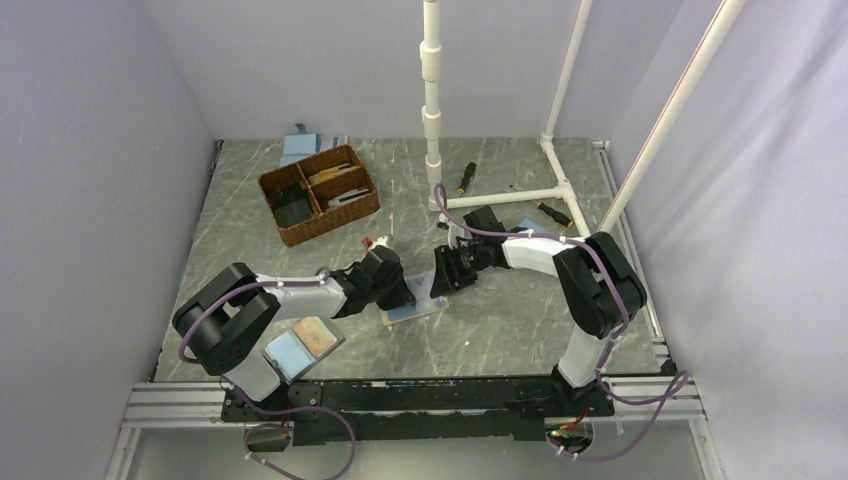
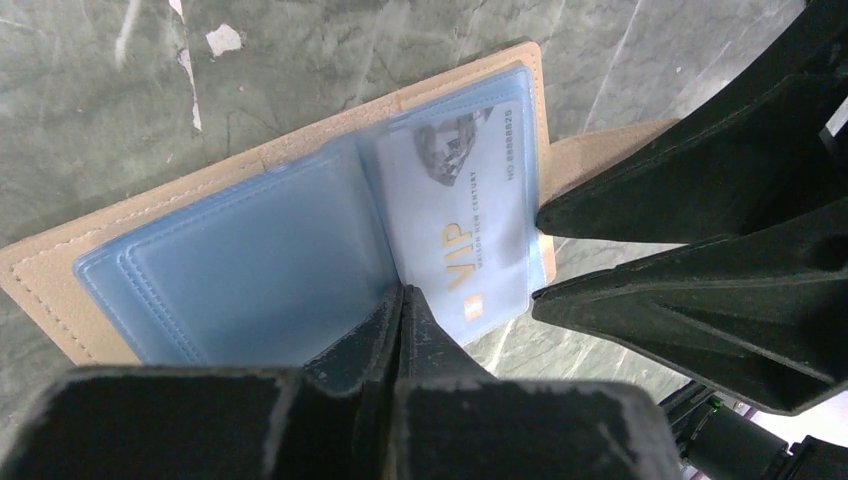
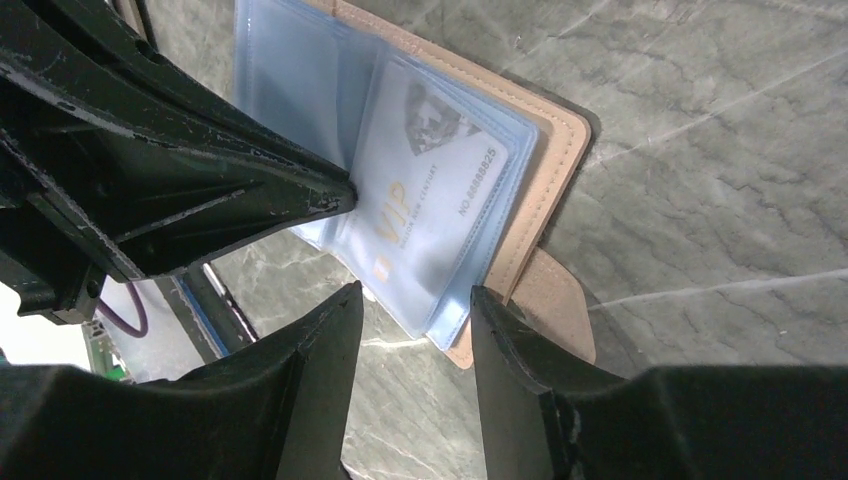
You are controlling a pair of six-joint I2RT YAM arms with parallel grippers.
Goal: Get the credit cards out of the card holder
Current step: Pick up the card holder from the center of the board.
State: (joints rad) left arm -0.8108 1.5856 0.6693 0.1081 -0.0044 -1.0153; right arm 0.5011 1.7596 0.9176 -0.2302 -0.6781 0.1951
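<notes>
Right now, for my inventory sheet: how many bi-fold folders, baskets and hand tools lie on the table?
Wicker basket: 1
Bi-fold folders: 3 (card holder, half-brown folder, blue folder behind the basket)
Hand tools: 2
Total: 6
One more blue patch is too hidden to count.

A: Is the card holder (image 1: 420, 309) plain from above?
B: No — the left pincer (image 1: 403, 298) and right pincer (image 1: 443, 278) cover most of it; only a pale-blue strip shows.
A: Small print on the card (image 2: 470, 200)?
B: Legible through the sleeve (image 2: 515, 100). The holder's top runs off the right wrist view — and what lies in the basket (image 1: 330, 222) is too small to name.
</notes>
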